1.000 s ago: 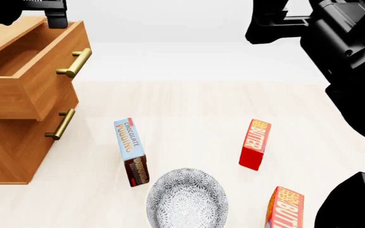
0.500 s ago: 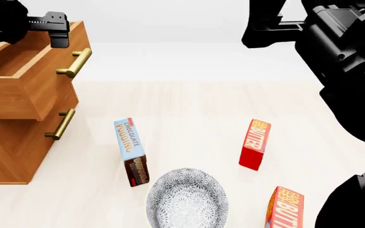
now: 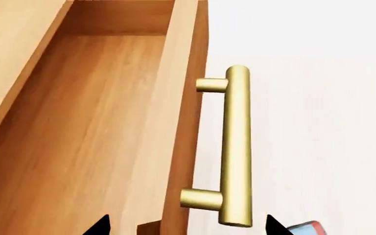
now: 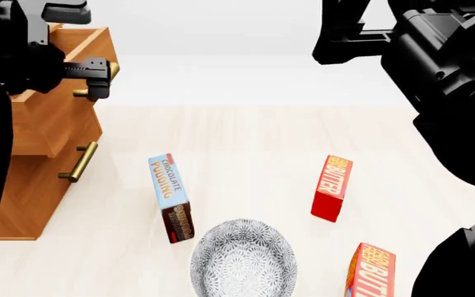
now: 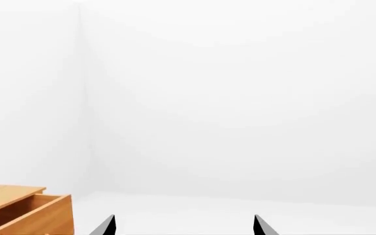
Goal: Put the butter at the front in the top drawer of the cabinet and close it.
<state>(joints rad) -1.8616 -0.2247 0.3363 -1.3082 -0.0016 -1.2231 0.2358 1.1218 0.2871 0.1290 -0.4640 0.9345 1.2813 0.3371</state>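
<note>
Top drawer [image 4: 52, 117] of cabinet [image 4: 15, 198] stands pulled out, empty. My left claw [image 4: 97, 77] spread, hovering by brass handle [image 3: 236, 147]. Right claw [image 5: 183, 226] spread, raised, empty. Front butter [image 4: 373, 272] on surface [image 4: 246, 136], near right; loading, closing remain.

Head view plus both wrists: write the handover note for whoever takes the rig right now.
Left gripper: open, empty, at the brass handle of the top drawer.
Right gripper: open, empty, raised.
Done: top drawer pulled out of the cabinet, nothing visible inside.
Left: the butter stands at the front, near the patterned bowl; second carton behind it. Pick, place, close.
</note>
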